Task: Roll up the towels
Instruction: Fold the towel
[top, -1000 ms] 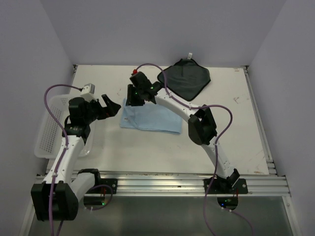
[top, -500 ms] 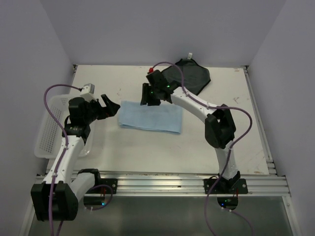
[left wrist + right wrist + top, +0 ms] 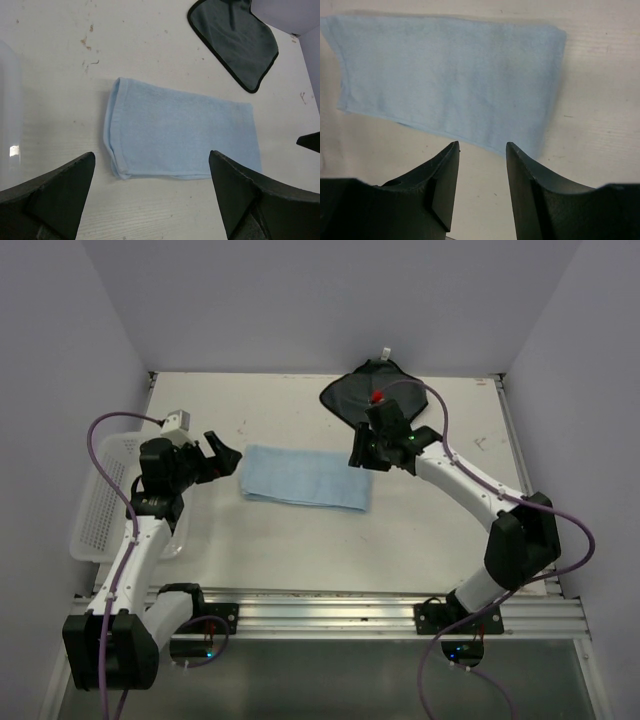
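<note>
Change from 1.0 s ago: the right gripper (image 3: 358, 452) has left the far left corner of the light blue towel (image 3: 305, 476) and now sits at the towel's far right corner. The right arm's elbow has swung out toward the right edge of the worktop (image 3: 300, 540). The blue towel has not shifted. The left arm has not moved.

Blue towel: lies flat near mid-worktop as a folded rectangle, long side left to right, fold at its left end.

Dark grey towel (image 3: 345, 395): flat at the far edge, white tag (image 3: 383, 350) at its far corner; the right forearm crosses over its near side.

Right arm: reaches in from the right, wrist pointing down. Fingers parted by a narrow gap, nothing between them; the towel's right end lies just ahead of the tips.

Left arm: folded back beside the white basket (image 3: 95, 505). Left gripper (image 3: 225, 455) spread wide, empty, aimed at the towel's left end, clear of it.
</note>
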Robot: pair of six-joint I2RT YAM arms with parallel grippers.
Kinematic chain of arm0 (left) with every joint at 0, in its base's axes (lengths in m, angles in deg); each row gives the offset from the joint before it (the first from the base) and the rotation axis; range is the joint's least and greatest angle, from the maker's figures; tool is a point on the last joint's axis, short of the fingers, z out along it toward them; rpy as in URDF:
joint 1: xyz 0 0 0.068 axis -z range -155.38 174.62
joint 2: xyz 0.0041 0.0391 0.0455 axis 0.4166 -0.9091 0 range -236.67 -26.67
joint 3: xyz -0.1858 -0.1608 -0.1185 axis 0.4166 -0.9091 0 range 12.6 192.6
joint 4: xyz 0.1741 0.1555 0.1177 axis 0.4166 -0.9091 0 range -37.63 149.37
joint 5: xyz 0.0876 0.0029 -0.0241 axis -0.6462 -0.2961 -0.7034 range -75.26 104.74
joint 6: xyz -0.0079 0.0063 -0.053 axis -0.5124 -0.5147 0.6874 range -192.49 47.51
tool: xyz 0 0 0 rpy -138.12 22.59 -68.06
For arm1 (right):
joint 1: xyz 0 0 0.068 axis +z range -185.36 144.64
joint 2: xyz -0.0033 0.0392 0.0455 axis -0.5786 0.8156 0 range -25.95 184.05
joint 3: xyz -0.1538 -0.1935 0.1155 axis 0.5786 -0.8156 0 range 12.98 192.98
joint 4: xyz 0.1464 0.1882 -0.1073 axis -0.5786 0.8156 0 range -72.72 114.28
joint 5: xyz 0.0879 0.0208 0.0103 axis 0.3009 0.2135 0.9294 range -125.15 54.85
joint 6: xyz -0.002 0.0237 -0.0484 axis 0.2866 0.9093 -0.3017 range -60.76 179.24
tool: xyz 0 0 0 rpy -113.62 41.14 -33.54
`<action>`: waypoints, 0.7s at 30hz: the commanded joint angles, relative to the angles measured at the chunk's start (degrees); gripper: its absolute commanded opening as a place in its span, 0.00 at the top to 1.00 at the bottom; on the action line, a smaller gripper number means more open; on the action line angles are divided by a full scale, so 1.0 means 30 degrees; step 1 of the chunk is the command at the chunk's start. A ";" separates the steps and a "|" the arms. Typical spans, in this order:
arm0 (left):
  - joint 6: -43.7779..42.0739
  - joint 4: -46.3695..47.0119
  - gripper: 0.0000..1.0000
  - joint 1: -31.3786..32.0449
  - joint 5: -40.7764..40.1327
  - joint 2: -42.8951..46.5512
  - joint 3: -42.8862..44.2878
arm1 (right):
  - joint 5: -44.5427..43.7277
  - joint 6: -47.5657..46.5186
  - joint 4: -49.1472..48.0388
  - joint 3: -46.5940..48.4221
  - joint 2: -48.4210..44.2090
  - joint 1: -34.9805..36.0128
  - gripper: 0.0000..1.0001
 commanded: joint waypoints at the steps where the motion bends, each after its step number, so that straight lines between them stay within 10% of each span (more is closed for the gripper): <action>1: -0.0376 -0.0068 0.00 0.0088 -0.0869 0.0087 0.0089 | -0.1018 -0.0418 -0.0275 -0.1823 -0.1266 -0.0006 0.53; 21: -0.0142 0.0196 0.00 0.3305 -0.2158 -0.1932 0.3158 | 0.2087 0.4414 -0.9062 -1.1378 -0.2879 -0.1852 0.55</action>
